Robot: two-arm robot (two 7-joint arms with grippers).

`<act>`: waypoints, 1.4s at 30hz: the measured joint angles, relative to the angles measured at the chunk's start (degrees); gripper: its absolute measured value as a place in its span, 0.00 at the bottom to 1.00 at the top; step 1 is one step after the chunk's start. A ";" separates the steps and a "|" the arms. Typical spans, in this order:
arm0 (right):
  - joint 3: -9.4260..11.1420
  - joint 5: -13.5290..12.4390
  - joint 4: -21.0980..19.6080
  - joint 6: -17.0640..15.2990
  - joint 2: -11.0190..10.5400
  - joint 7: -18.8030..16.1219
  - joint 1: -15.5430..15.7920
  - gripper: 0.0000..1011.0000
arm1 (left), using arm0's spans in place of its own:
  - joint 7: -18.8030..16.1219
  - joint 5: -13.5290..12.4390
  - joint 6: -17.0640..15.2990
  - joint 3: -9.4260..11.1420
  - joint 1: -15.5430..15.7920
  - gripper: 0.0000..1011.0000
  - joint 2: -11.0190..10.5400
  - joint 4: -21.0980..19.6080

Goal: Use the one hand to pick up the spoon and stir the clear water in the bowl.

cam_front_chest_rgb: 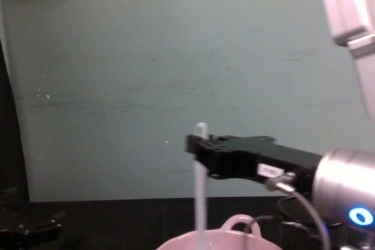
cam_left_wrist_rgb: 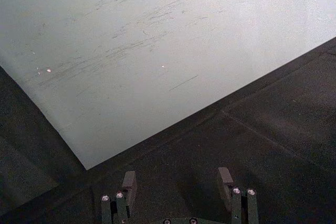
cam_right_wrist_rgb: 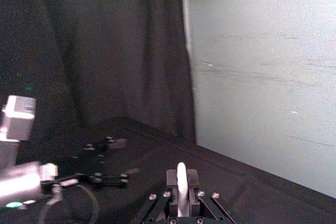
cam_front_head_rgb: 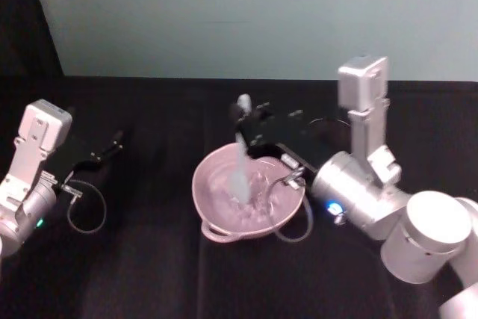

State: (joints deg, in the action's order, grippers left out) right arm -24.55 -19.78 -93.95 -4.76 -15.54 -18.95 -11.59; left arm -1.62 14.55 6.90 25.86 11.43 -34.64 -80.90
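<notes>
The pale pink bowl point(cam_front_head_rgb: 216, 214) holds clear water at the table's middle, and its rim with the loop handle point(cam_front_chest_rgb: 240, 223) peeks up in the chest view. The white spoon point(cam_front_head_rgb: 240, 162) stands nearly upright, scoop down in the water. My right gripper point(cam_front_head_rgb: 243, 121) reaches over the bowl from the right and is shut on the spoon's handle near its top point(cam_front_chest_rgb: 201, 139). In the right wrist view the handle tip point(cam_right_wrist_rgb: 181, 179) rises between the closed fingers. My left gripper point(cam_front_head_rgb: 116, 142) rests off to the left over the table, open, fingers point(cam_left_wrist_rgb: 129, 182) apart with nothing between them.
A black cloth covers the table point(cam_front_head_rgb: 149, 274). A pale green wall point(cam_front_head_rgb: 254, 13) stands behind it. A grey cable point(cam_front_head_rgb: 295, 229) loops from the right wrist beside the bowl. A dark mesh cup point(cam_front_chest_rgb: 299, 218) sits behind the bowl at the right.
</notes>
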 joint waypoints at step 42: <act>6.02 -2.70 -0.23 0.91 -2.29 1.67 1.92 0.12 | 0.00 0.00 0.00 0.00 0.00 1.00 0.00 0.00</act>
State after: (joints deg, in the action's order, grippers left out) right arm -18.53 -22.47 -94.18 -3.85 -17.83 -17.28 -9.68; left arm -1.62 14.55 6.90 25.86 11.43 -34.65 -80.90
